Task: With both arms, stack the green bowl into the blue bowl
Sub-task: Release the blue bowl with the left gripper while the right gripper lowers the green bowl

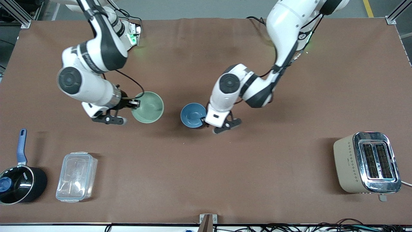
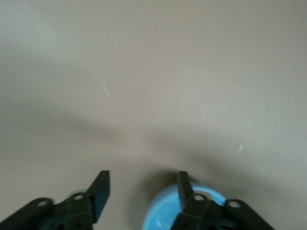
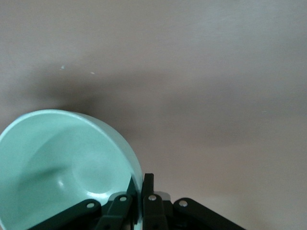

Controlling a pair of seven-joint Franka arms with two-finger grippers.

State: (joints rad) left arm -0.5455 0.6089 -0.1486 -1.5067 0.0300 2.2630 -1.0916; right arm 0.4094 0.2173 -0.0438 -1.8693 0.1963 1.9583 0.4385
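The green bowl (image 1: 148, 107) is near the middle of the table, toward the right arm's end. My right gripper (image 1: 134, 103) is shut on its rim. In the right wrist view the gripper (image 3: 142, 186) has one finger inside the green bowl (image 3: 62, 163) and one outside. The blue bowl (image 1: 192, 114) sits on the table beside it, toward the left arm's end. My left gripper (image 1: 205, 121) is open at the blue bowl's rim. In the left wrist view the gripper (image 2: 142, 189) has one finger over the blue bowl (image 2: 160, 215) and the other outside it.
A black saucepan with a blue handle (image 1: 19, 182) and a clear plastic container (image 1: 76, 176) lie near the front camera at the right arm's end. A beige toaster (image 1: 367, 162) stands near the front camera at the left arm's end.
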